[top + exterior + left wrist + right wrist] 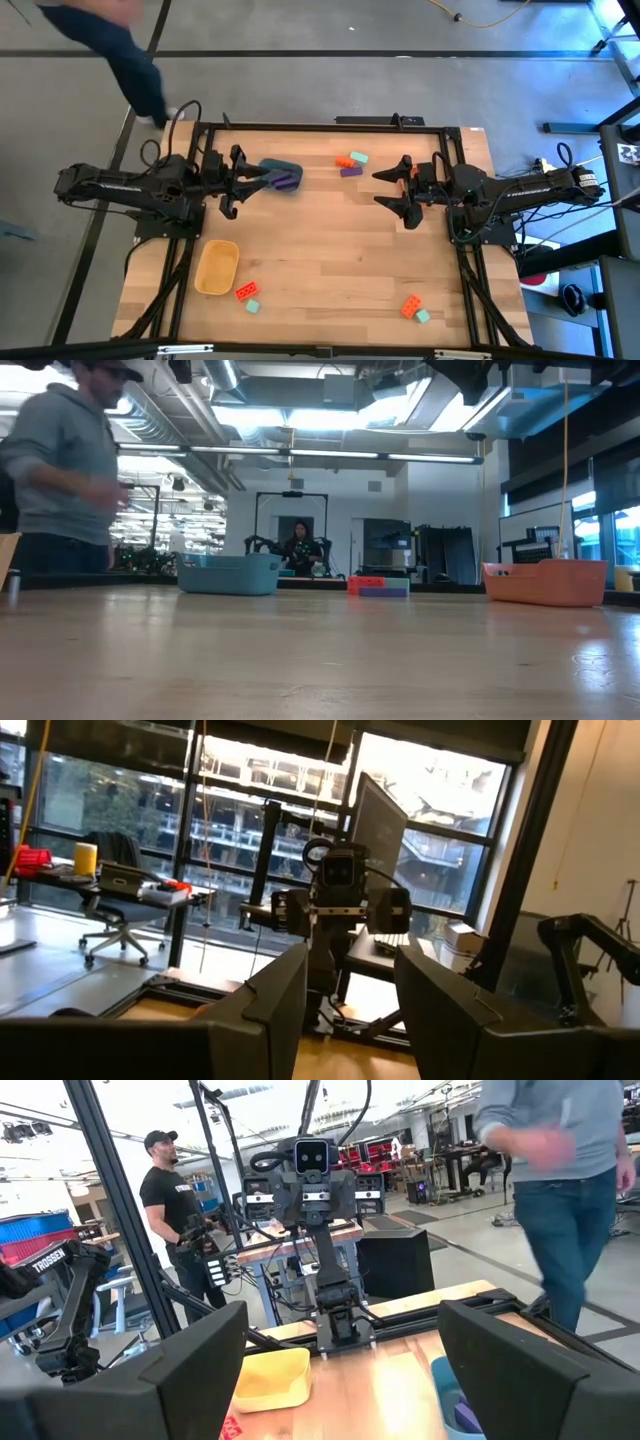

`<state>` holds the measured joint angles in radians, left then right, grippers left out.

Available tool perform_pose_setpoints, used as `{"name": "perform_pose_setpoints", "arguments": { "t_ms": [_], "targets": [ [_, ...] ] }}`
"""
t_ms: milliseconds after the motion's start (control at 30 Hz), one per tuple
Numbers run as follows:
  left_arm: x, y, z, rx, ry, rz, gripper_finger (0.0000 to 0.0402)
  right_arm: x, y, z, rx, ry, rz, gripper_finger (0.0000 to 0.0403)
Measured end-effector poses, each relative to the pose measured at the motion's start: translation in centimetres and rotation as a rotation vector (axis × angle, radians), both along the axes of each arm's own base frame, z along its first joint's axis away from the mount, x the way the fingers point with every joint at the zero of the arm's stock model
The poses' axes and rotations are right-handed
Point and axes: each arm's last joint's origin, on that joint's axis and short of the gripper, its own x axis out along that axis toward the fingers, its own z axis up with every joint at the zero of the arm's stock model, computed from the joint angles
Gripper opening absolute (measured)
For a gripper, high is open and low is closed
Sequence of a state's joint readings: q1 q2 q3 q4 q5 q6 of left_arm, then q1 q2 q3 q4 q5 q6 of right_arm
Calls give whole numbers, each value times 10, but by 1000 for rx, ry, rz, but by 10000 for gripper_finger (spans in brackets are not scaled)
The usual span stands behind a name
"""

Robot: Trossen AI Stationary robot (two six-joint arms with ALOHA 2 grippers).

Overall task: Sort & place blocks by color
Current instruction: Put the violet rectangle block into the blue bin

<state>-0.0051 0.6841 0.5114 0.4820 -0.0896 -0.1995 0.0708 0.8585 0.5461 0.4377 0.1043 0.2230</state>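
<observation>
Both grippers hang above the table, open, with nothing between their fingers. My left gripper (258,183) (350,1010) is at the left, by a blue tub (272,166) in which two purple blocks lie. My right gripper (382,188) (340,1370) is at the right and faces the left one. An orange block (344,160), a mint block (359,157) and a purple block (351,171) lie together on the far middle of the table. An orange-red block (246,291) and a mint block (253,306) lie near left. Another orange block (410,305) and mint block (423,316) lie near right.
A yellow-orange tub (216,267) (270,1378) stands near left on the wooden table (330,250). A person (120,50) (60,460) walks past the far left corner, and another person (175,1210) stands beyond the table. Black frame rails run along the table's edges.
</observation>
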Motion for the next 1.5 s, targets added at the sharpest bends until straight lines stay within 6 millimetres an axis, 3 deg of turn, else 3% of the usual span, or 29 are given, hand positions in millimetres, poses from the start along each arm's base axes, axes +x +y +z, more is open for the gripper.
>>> {"name": "perform_pose_setpoints", "arguments": {
  "t_ms": [1500],
  "targets": [
    [0, 0, 1, 10, -6, 13, 144, 0, 0, 0, 10, 0, -9, 329]
  ]
}}
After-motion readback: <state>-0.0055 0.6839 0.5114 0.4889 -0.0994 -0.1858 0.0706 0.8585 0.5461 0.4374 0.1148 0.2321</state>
